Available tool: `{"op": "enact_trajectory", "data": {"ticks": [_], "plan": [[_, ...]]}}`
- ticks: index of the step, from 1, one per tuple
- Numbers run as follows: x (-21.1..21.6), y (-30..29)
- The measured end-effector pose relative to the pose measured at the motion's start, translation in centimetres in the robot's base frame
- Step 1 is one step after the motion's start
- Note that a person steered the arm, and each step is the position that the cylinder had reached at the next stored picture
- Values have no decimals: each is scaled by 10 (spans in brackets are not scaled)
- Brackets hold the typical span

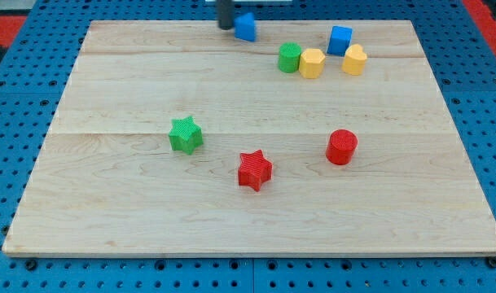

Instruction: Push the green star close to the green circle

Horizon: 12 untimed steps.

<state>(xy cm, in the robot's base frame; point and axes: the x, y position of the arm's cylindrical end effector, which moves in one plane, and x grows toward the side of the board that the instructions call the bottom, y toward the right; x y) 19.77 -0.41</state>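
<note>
The green star (186, 134) lies left of the board's middle. The green circle (290, 57) stands near the view's top, right of centre, touching a yellow hexagon (312, 63). My tip (226, 26) is at the view's top edge, just left of a blue block (245, 27) and touching or nearly touching it. The tip is far above and to the right of the green star, and left of the green circle.
A blue cube (340, 39) and a second yellow block (354, 59) sit right of the green circle. A red star (254, 170) and a red circle (341, 147) lie below the middle. The wooden board (109, 203) rests on a blue pegboard.
</note>
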Motion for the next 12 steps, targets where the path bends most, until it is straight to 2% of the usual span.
{"op": "enact_trajectory", "data": {"ticks": [1,2,3,4,5,6,7,8,9,10,11,12], "plan": [[0,75],[-5,28],[20,-59],[112,-130],[174,-209],[264,-218],[281,-137],[260,-58],[209,-14],[212,-2],[228,-18],[186,-37]]}}
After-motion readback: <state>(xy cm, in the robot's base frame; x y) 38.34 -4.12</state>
